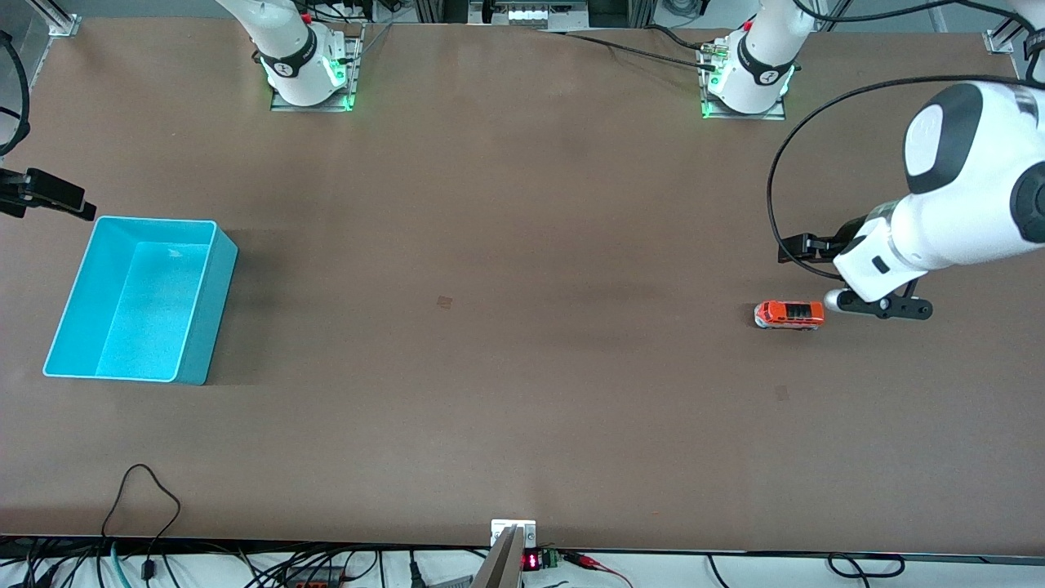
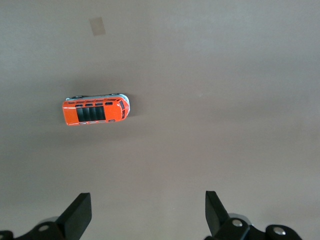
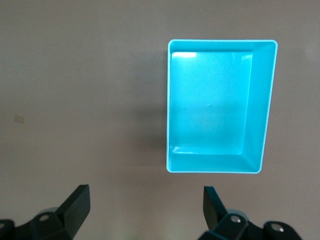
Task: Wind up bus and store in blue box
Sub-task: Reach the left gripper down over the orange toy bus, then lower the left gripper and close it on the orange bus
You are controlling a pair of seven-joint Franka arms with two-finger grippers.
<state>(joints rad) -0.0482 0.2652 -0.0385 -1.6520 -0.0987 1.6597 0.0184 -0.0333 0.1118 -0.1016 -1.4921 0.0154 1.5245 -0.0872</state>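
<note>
Nothing of the task looks done yet, as far as these views show. The bus [image 1: 789, 314] sits on its wheels on the bare table [image 1: 506, 245] at the left arm's end, untouched, and the blue box [image 1: 139, 300] stands empty at the right arm's end, well apart from it. Winding the toy, lifting it, carrying it along the table and setting it in the box all remain.

The left gripper [image 2: 148, 212] hangs above the table just beside the bus, its fingers spread wide with nothing between them; in the left wrist view the toy lies clear of both fingertips. The right gripper [image 3: 146, 210] waits in the air near the box, toward the robots' side of it, its fingers likewise wide apart and empty.

The bus is a small, glossy orange van with rounded corners, a dark ribbed roof panel, a row of dark side windows and a pale grey-white nose and underside. It looks like hard moulded plastic or painted metal, though which is hard to tell from here. The box is a bright cyan rectangular bin of smooth, faintly shiny plastic, lidless, with thin tall walls sloping slightly inward toward the floor and a lighter rim. The table is a matt brown board, flat and faintly scuffed.
</note>
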